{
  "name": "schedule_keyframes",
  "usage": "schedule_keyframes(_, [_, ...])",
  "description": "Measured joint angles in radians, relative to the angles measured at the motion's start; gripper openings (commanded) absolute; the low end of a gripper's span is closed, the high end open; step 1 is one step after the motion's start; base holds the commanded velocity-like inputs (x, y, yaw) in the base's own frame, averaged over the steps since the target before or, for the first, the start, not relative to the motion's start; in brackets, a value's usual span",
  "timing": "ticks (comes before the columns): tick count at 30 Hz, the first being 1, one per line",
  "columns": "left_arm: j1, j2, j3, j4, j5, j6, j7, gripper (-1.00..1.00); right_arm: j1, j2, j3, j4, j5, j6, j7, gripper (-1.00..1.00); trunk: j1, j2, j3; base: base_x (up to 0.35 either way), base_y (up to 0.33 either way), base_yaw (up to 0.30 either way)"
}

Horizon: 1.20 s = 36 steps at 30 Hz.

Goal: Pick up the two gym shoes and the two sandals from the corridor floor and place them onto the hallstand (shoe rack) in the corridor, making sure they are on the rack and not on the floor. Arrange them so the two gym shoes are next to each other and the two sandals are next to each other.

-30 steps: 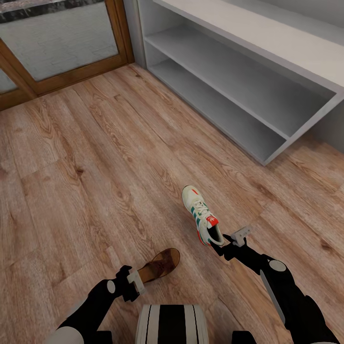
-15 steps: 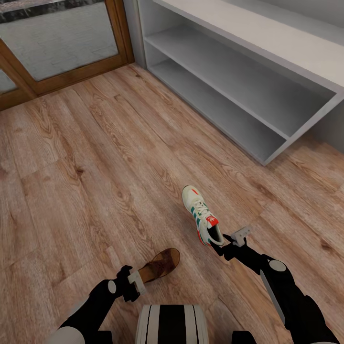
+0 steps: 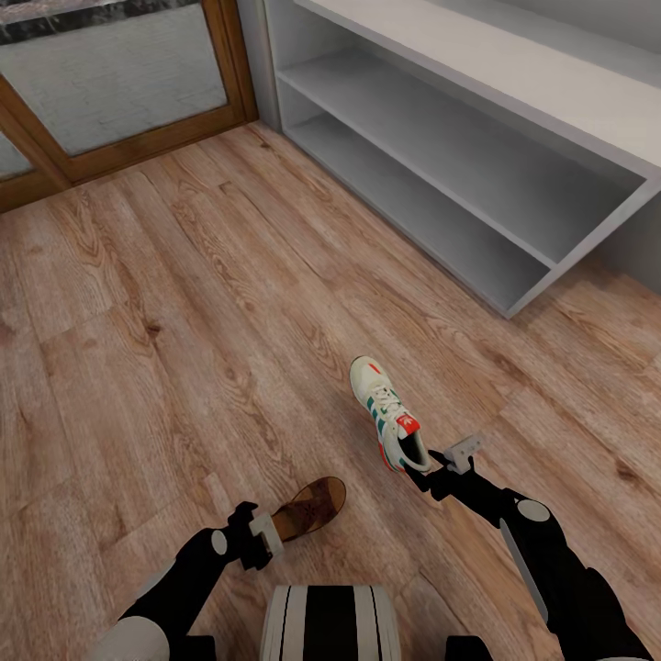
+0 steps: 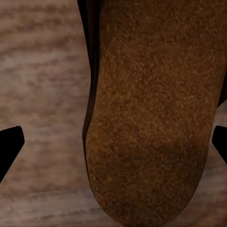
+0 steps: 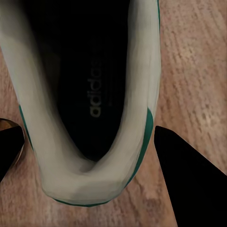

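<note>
Head view puts the right hand spread around the heel of a gym shoe, the left hand spread around a sandal. Both lie on the corridor floor, the hallstand well ahead. Probably the grasping step: clench next, then lift.

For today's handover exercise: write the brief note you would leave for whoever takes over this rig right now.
Left gripper: open, fingers either side of a sandal heel, not closed.
Right gripper: fingers straddle a gym shoe heel; grip unclear.
Both lie on the corridor floor. The hallstand shelves in view hold nothing.
Done: nothing racked.
Left: lift both, rack them, find the other sandal and gym shoe, pair them.
</note>
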Motion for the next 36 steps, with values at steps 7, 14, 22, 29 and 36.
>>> schedule_keyframes(7, [-0.001, 0.001, 0.000, 0.007, 0.000, 0.000, 0.001, 1.00, 0.000, 0.000, 0.000, 0.000, 0.000, 0.000, 0.000, -1.00, 0.000, 0.000, 0.000, 0.000, 0.000, 0.000])
schedule_keyframes(14, [-0.001, 0.001, -0.001, 0.009, -0.002, 0.000, 0.000, -1.00, 0.000, -0.001, 0.000, 0.000, 0.000, 0.000, 0.000, -1.00, 0.000, 0.000, 0.000, 0.000, 0.000, 0.000])
schedule_keyframes(22, [0.000, 0.001, -0.001, 0.009, 0.002, 0.000, -0.002, -1.00, 0.000, -0.001, 0.000, 0.000, 0.001, 0.000, 0.000, -1.00, 0.000, 0.000, 0.000, 0.000, 0.000, 0.000])
schedule_keyframes(29, [0.006, 0.003, -0.001, 0.006, 0.009, 0.000, -0.006, -1.00, 0.000, -0.001, 0.000, 0.000, 0.000, 0.000, 0.000, -1.00, 0.000, 0.000, 0.000, 0.000, 0.000, 0.000])
schedule_keyframes(36, [0.014, 0.004, -0.002, -0.003, 0.000, -0.002, -0.007, -1.00, 0.000, -0.001, 0.000, 0.000, 0.001, 0.000, 0.000, -1.00, 0.000, 0.000, 0.000, 0.000, 0.000, 0.000])
